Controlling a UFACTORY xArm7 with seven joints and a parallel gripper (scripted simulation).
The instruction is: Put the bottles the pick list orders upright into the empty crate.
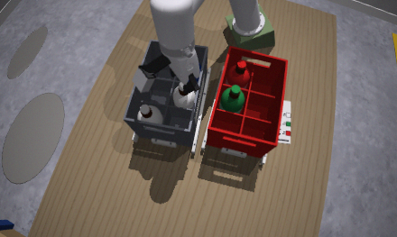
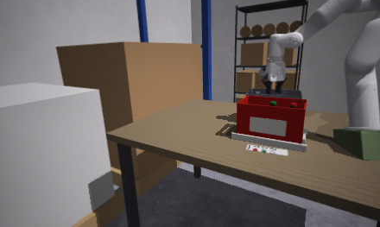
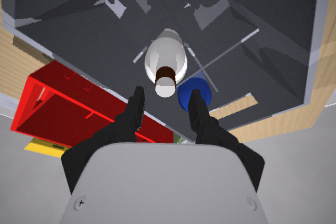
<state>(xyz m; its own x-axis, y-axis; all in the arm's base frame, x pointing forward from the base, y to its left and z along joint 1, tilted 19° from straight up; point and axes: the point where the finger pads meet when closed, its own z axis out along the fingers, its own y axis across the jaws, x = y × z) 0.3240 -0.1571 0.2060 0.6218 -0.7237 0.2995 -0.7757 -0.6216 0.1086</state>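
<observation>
My gripper (image 1: 172,77) (image 2: 274,91) (image 3: 167,96) is open, over the grey crate (image 1: 155,133) (image 2: 298,93) (image 3: 277,65). In the wrist view the cap of a white bottle (image 1: 184,99) (image 3: 165,57) appears between the fingertips, not gripped. A blue bottle (image 3: 189,94) stands beside it, partly behind the right finger. Another white bottle (image 1: 151,117) stands in the grey crate's near left corner. The red crate (image 1: 244,146) (image 2: 243,118) (image 3: 65,85) holds a red bottle (image 1: 239,77) and a green bottle (image 1: 233,101), both upright.
The pick list (image 1: 285,109) (image 2: 278,152) lies beside the red crate; white, green and red marks show, counts unreadable. The crates stand side by side on the wooden table (image 1: 122,205) (image 2: 173,127). The green arm base (image 1: 257,38) (image 2: 355,141) stands behind the red crate.
</observation>
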